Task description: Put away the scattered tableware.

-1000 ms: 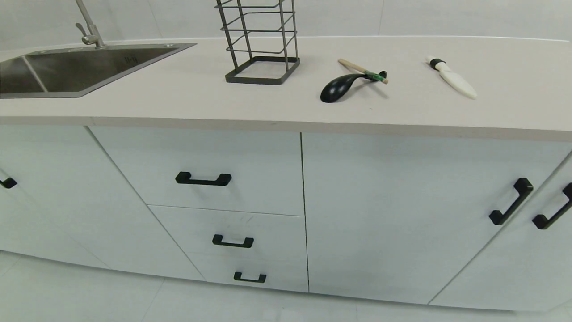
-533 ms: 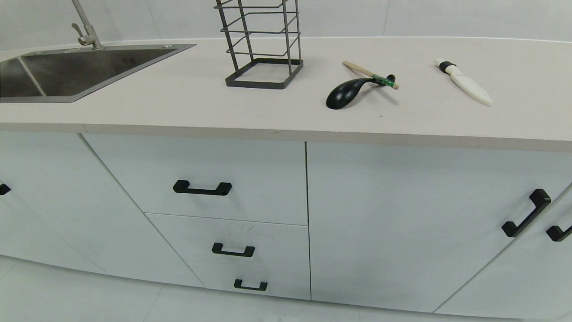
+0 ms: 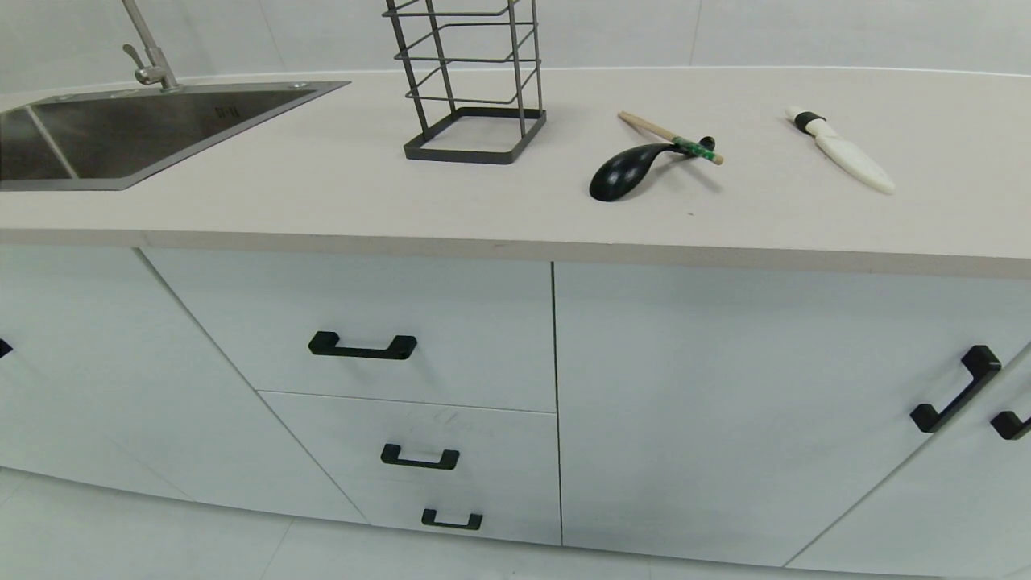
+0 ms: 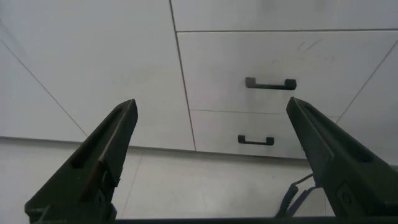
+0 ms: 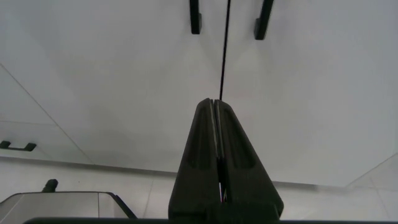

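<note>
Nothing is stowed yet: black spoon (image 3: pixel 624 171), chopstick (image 3: pixel 668 138) and white knife (image 3: pixel 842 151) lie upper right on the table (image 3: pixel 322 193), wire rack (image 3: pixel 471 80) at upper centre empty, left claw (image 4: pixel 211 107) spread, right claw (image 5: pixel 216 104) pressed together

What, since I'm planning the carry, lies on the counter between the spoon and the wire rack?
Nothing visible does. Bare counter runs from the spoon to the rack. A chopstick lies across the spoon's handle, on the side away from the rack, so it may shift when the spoon is lifted.
</note>
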You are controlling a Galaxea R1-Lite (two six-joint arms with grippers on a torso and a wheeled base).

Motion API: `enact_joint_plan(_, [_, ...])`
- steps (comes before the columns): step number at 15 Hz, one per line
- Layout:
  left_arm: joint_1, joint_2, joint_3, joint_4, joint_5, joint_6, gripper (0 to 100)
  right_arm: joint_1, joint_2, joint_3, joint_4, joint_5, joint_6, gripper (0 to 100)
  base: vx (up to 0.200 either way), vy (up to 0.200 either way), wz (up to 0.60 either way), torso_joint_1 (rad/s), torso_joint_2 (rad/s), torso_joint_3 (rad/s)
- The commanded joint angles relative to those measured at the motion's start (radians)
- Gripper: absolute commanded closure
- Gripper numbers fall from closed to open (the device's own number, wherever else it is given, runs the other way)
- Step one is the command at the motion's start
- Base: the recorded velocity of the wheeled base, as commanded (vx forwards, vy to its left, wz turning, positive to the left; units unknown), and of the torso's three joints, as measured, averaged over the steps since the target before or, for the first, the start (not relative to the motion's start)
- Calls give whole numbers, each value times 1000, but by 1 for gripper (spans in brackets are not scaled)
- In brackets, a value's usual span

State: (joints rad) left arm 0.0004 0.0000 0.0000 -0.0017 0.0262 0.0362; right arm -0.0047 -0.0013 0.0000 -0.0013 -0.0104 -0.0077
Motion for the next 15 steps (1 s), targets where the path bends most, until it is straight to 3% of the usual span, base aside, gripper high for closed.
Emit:
enact_joint_plan(1, [0, 0, 0, 2, -2, -2, 0, 0, 1, 0, 0, 0, -2, 100, 0, 0, 0, 0, 0, 0])
enact_joint_plan(4, [0, 0, 0, -1, -6, 56, 0, 2, 1, 0, 0, 0, 0, 100, 0, 0, 0, 0, 0, 0])
enact_joint_plan(9, [0, 0, -5, -20, -11, 25, 0, 0, 1, 0, 0, 0, 0, 100, 0, 0, 0, 0, 0, 0])
enact_joint_plan(12, [-5, 61, -169, -55, -126, 33, 0, 0, 1, 0, 0, 0, 0, 100, 0, 0, 0, 0, 0, 0])
enact_joint_plan(13, [-7, 118, -210, -50, -138, 36, 0, 0, 1, 0, 0, 0, 0, 100, 0, 0, 0, 0, 0, 0])
enact_joint_plan(14, [-7, 164, -236, -54, -153, 57, 0, 0, 1, 0, 0, 1, 0, 100, 0, 0, 0, 0, 0, 0])
enact_joint_plan(15, [-7, 212, -259, -54, -195, 139, 0, 2, 1, 0, 0, 0, 0, 100, 0, 0, 0, 0, 0, 0])
